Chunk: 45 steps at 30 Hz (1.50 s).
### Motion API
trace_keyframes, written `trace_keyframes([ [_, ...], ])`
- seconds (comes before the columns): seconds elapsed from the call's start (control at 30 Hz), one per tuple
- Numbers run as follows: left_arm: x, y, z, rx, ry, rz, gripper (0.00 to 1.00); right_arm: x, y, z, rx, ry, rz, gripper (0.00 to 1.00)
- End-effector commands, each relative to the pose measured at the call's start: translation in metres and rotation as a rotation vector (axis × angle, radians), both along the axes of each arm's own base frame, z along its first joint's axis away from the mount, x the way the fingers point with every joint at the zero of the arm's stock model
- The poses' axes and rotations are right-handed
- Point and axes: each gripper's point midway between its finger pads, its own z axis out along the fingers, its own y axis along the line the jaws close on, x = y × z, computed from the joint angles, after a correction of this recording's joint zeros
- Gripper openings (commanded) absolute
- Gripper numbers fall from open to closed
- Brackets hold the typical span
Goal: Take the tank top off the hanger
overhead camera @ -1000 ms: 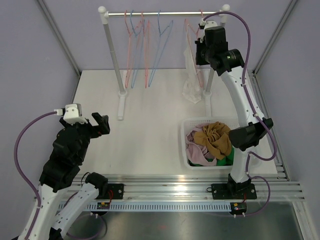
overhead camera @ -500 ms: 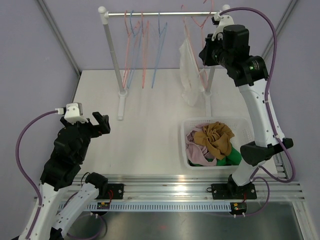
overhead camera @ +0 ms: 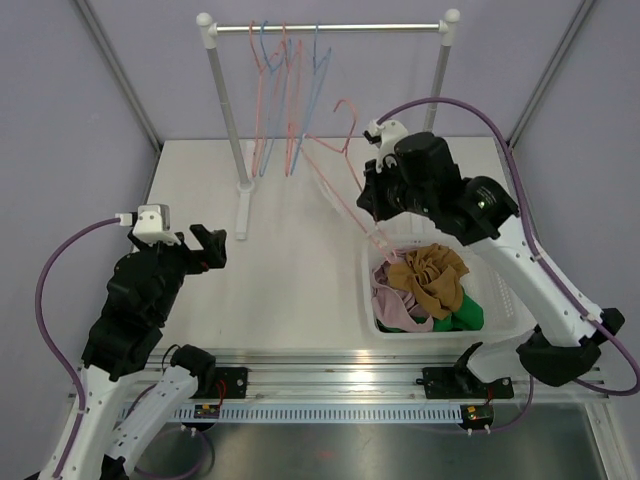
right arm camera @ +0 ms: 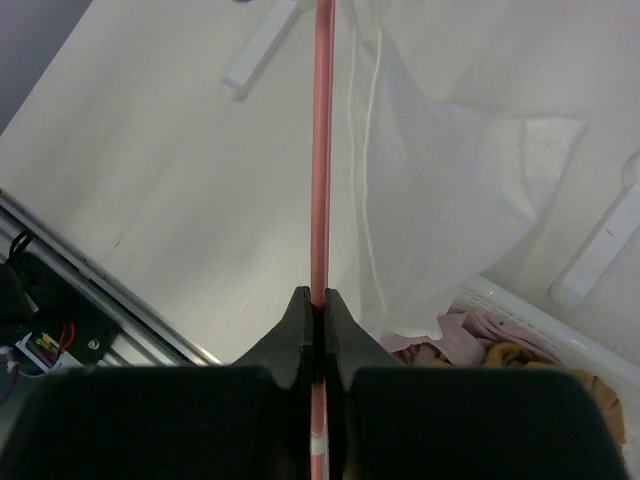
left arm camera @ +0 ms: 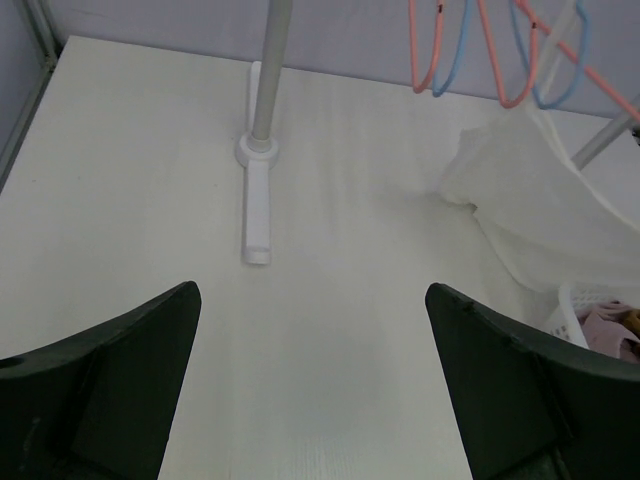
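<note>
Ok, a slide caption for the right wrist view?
Right gripper shut on pink hanger, white tank top hanging beside it, basket below.

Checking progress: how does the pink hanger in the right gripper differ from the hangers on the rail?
The pink hanger is off the rail and tilted over the table; the rail hangers hang upright from it. The pink hanger carries the white tank top; the rail hangers are bare. The right gripper is shut on the pink hanger; no gripper touches the rail hangers. Some rail hangers are also pink.

Tank top (right arm camera: 450, 190) thin matt cloth, hanger (right arm camera: 320, 150) w/ glossy coat.
</note>
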Motion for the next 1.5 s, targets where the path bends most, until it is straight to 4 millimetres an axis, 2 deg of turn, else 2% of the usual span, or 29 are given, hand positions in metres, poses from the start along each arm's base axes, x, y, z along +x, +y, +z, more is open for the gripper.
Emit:
trace_keyframes([
  [0.0, -0.005, -0.029, 0.030, -0.068, -0.117, -0.167, 0.99, -0.034, -0.006, 0.035, 0.128, -0.078, -0.001, 0.00],
  [0.03, -0.006, -0.035, 0.036, -0.075, -0.143, -0.201, 0.99, -0.044, 0.000, 0.022, 0.118, -0.054, 0.030, 0.00],
  [0.1, -0.015, -0.054, 0.043, -0.090, -0.164, -0.321, 0.99, -0.070, 0.007, 0.020, 0.151, -0.026, 0.139, 0.00],
  [0.13, -0.018, -0.060, 0.051, -0.102, -0.193, -0.357, 0.99, -0.082, 0.014, 0.006, 0.140, 0.007, 0.205, 0.00],
  [0.2, -0.024, -0.072, 0.056, -0.117, -0.208, -0.433, 0.99, -0.100, 0.019, -0.001, 0.142, 0.032, 0.280, 0.00],
  [0.23, -0.025, -0.073, 0.060, -0.130, -0.221, -0.440, 0.99, -0.104, 0.020, -0.013, 0.126, 0.053, 0.297, 0.00],
  [0.3, -0.023, -0.072, 0.060, -0.139, -0.218, -0.427, 0.99, -0.117, 0.025, -0.021, 0.124, 0.070, 0.341, 0.00],
  [0.33, -0.021, -0.073, 0.056, -0.142, -0.200, -0.423, 0.99, -0.119, 0.027, -0.029, 0.117, 0.086, 0.346, 0.00],
  [0.47, -0.013, -0.075, 0.039, -0.160, -0.136, -0.407, 0.99, -0.130, 0.037, -0.037, 0.142, 0.099, 0.375, 0.00],
  [0.63, 0.000, -0.074, 0.013, -0.197, -0.050, -0.347, 0.99, -0.144, 0.052, -0.034, 0.199, 0.107, 0.457, 0.00],
  [0.83, 0.012, -0.066, -0.022, -0.234, 0.027, -0.252, 0.99, -0.172, 0.072, -0.022, 0.237, 0.111, 0.599, 0.00],
  [0.97, 0.015, -0.059, -0.023, -0.233, 0.015, -0.210, 0.93, -0.172, 0.075, -0.028, 0.210, 0.113, 0.605, 0.00],
  [1.0, 0.015, -0.056, -0.023, -0.226, 0.013, -0.195, 0.86, -0.172, 0.075, -0.030, 0.202, 0.118, 0.605, 0.00],
  [1.1, 0.014, -0.054, -0.021, -0.224, 0.005, -0.187, 0.74, -0.171, 0.073, -0.028, 0.206, 0.102, 0.593, 0.00],
  [1.13, 0.013, -0.054, -0.022, -0.225, 0.006, -0.189, 0.67, -0.170, 0.072, -0.027, 0.207, 0.096, 0.587, 0.00],
  [1.2, 0.013, -0.056, -0.026, -0.227, 0.015, -0.198, 0.65, -0.170, 0.070, -0.022, 0.218, 0.082, 0.579, 0.00],
  [1.23, 0.014, -0.058, -0.027, -0.230, 0.020, -0.202, 0.58, -0.170, 0.070, -0.020, 0.225, 0.079, 0.579, 0.00],
  [1.3, 0.014, -0.061, -0.030, -0.228, 0.031, -0.217, 0.53, -0.169, 0.068, -0.014, 0.240, 0.063, 0.574, 0.00],
  [1.43, 0.012, -0.070, -0.028, -0.235, 0.024, -0.271, 0.52, -0.161, 0.066, -0.010, 0.239, 0.047, 0.521, 0.00],
  [1.47, 0.012, -0.071, -0.027, -0.236, 0.024, -0.277, 0.44, -0.162, 0.067, -0.010, 0.238, 0.049, 0.527, 0.00],
])
